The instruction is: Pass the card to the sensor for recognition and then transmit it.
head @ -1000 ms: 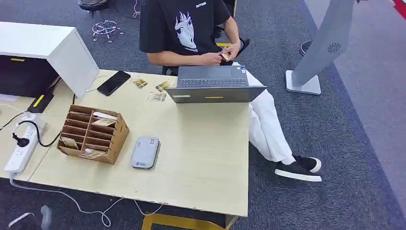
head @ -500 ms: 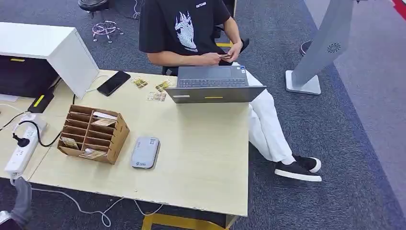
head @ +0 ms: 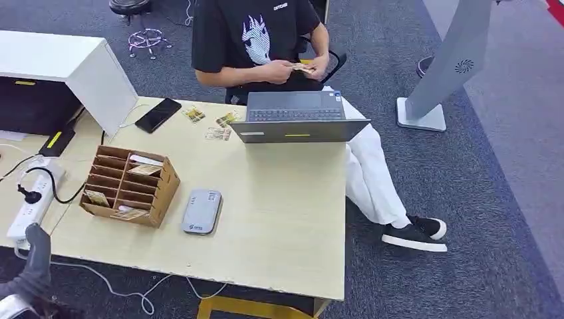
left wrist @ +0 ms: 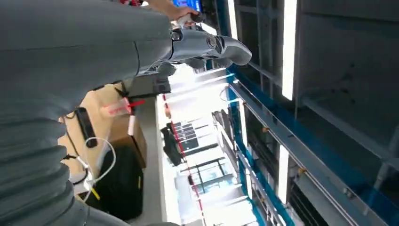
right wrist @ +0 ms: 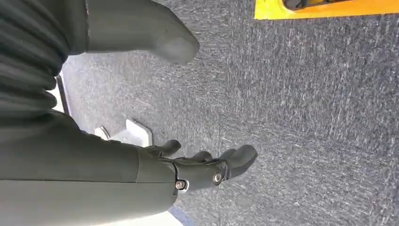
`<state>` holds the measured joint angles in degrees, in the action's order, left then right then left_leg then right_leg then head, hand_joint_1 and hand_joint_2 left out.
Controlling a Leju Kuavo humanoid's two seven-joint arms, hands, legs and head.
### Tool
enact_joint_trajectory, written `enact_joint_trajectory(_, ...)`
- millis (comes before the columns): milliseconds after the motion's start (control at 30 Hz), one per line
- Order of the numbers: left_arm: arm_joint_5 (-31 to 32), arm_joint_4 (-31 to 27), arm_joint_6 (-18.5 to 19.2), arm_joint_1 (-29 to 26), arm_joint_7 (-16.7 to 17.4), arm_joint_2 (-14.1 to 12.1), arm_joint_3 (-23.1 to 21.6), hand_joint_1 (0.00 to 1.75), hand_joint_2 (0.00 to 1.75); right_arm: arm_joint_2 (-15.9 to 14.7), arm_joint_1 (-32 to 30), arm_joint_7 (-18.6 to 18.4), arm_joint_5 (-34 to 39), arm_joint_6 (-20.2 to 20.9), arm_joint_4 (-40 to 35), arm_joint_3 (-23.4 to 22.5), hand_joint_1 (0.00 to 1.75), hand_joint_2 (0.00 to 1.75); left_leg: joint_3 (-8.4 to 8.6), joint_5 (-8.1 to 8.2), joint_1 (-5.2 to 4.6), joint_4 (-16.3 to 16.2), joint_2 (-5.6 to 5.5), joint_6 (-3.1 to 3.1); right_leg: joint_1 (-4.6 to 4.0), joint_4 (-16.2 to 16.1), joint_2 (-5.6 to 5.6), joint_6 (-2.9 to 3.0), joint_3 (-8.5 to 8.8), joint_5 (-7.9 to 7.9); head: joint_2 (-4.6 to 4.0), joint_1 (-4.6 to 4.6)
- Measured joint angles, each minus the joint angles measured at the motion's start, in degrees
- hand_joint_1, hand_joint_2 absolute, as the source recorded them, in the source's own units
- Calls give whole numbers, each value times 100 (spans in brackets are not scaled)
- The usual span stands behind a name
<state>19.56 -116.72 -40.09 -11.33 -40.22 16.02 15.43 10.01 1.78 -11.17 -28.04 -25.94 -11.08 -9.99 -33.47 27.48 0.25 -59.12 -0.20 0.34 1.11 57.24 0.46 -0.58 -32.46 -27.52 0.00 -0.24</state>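
A grey sensor pad (head: 201,211) lies on the wooden table (head: 286,212), just right of a brown slotted card box (head: 166,189). Cards sit in its slots, one near the top (head: 144,169) and two at the front (head: 128,213). Loose cards (head: 217,133) lie by the laptop. A seated person across the table holds another card (head: 302,67) in both hands. My left hand (head: 32,262) rises at the table's near left corner, its fingers (left wrist: 207,44) stretched out and holding nothing. In the right wrist view my right hand (right wrist: 207,169) hangs over the carpet, fingers apart, empty.
A laptop (head: 296,116) stands at the far edge, with a black phone (head: 158,114) to its left. A white cabinet (head: 66,66) and a power strip (head: 30,206) with cables occupy the left side. A grey kiosk stand (head: 445,66) is on the carpet to the right.
My left hand has come up higher at the bottom left, closer to the table's edge. The person has raised the card in their hands.
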Motion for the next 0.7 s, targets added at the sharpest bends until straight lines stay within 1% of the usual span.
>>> enact_joint_trajectory(433, 105, 9, 0, 139, 0, -149, -153, 0, 175, -37, 9, -20, -44, 20, 0, -13, 0, 175, 1, 0, 0, 0, 2, 0, 0, 0, 2, 0, -2, 0, 0, -2)
enact_joint_trajectory(567, 637, 226, 0, 327, 0, -282, -153, 0, 175, -39, 20, -24, -114, 138, 0, -13, 0, 175, 1, 0, 0, 0, 1, 0, 0, 0, 0, 0, -2, 0, 0, -2)
enact_joint_trajectory(633, 960, 492, 0, 529, 2, -378, -151, 0, 175, -39, 24, -44, -190, 212, 0, -13, 0, 175, 1, -2, 0, 0, -1, 1, 0, 0, -2, 0, 0, 1, 0, -2)
enact_joint_trajectory(700, 1335, 897, 0, 823, 2, -516, -147, 0, 175, -42, 35, -63, -254, 282, 0, -15, 0, 175, 2, -6, 0, 0, -1, -1, 0, 0, -3, 1, 1, 4, 0, -4)
